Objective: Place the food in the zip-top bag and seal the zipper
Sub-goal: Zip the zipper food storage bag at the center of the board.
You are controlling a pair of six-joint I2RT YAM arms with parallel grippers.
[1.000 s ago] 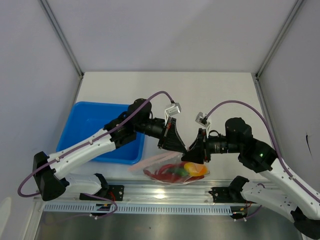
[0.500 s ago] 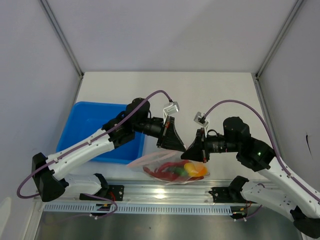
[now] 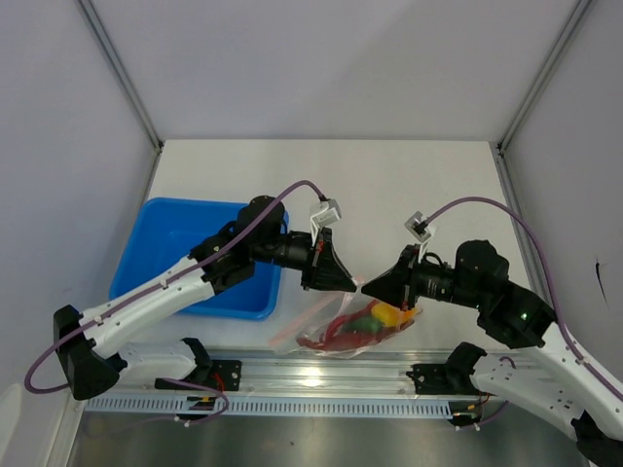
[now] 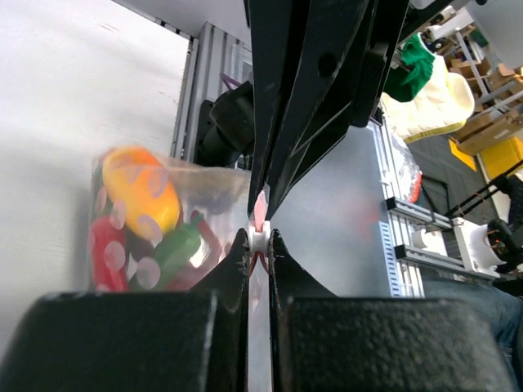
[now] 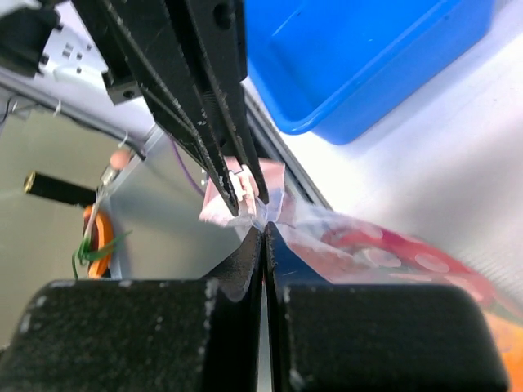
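- Your left end effector (image 4: 259,238) is pinched shut on the zipper (image 5: 216,208). In the left wrist view a pale pink bit of the strip sits squeezed between the two fingertips.
- Your right end effector (image 5: 265,229) is also closed. Its fingers clamp the top edge of the zip-top bag (image 3: 336,331) right at the pink strip.
- The two end effectors meet almost tip to tip at the bag's mouth, left from the left and right from the right.
- The bag hangs below and in front of those tips, near the front edge of the bench (image 3: 389,185). You cannot tell whether its bottom touches the surface.
- The food is inside the bag: the yellow-orange fruit (image 4: 145,189), a dark green pepper (image 4: 176,249) beside it, and red chili peppers (image 3: 326,336) bunched below.
- The views do not show whether the zipper is pressed shut along its whole width.
- The blue tray (image 3: 185,253) sits on the bench to the left of the bag, under your left arm, apart from the bag.
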